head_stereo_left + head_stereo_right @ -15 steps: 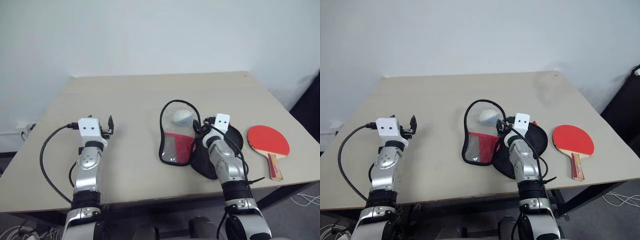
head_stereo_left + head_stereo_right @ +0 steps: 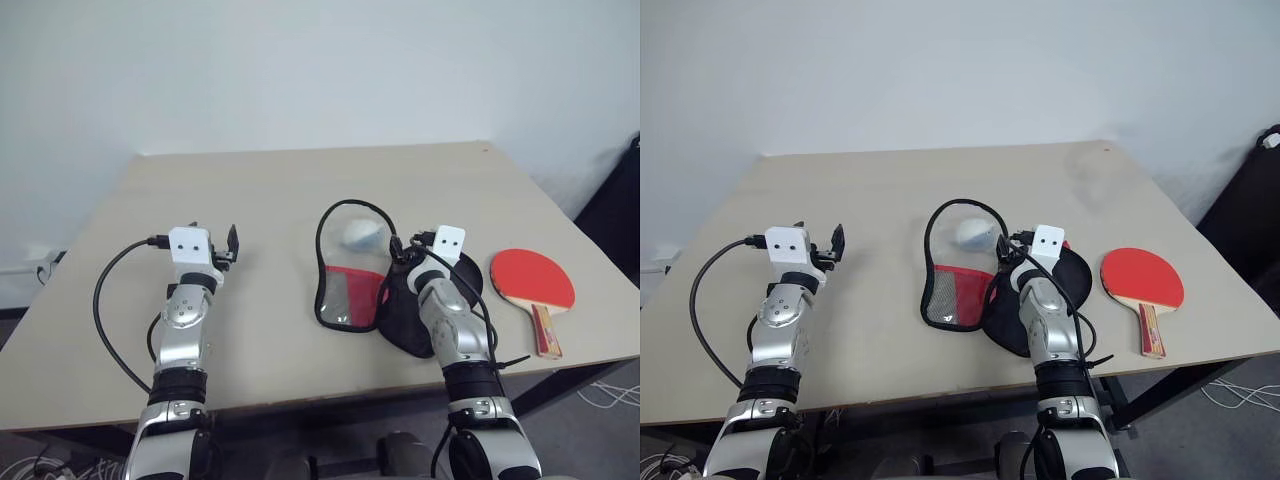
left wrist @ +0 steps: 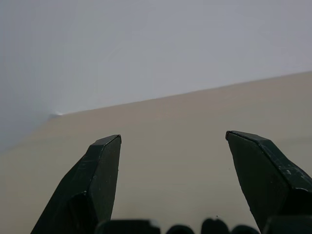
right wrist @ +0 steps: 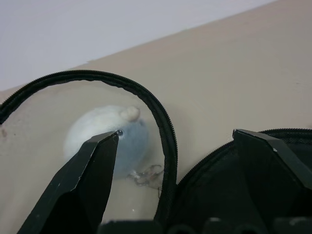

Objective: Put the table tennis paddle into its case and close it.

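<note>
Beige table (image 2: 270,190) is carrying the case (image 2: 352,290), lying unzipped, and the table tennis paddle (image 2: 533,282) resting right of it. Right gripper (image 4: 175,141) — fingers spread, empty — is hovering over the case's zipper; its wrist view is revealing a grey-white lump (image 4: 105,136). Left gripper (image 3: 173,146) is gaping over bare table.

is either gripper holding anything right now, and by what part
Nothing is held. The left gripper is open over bare table; the right gripper is open above the case.

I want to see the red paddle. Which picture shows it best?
The left eye view: the table tennis paddle lies whole on the table, beside the open case. The right eye view shows it too; the wrist views look elsewhere.
</note>
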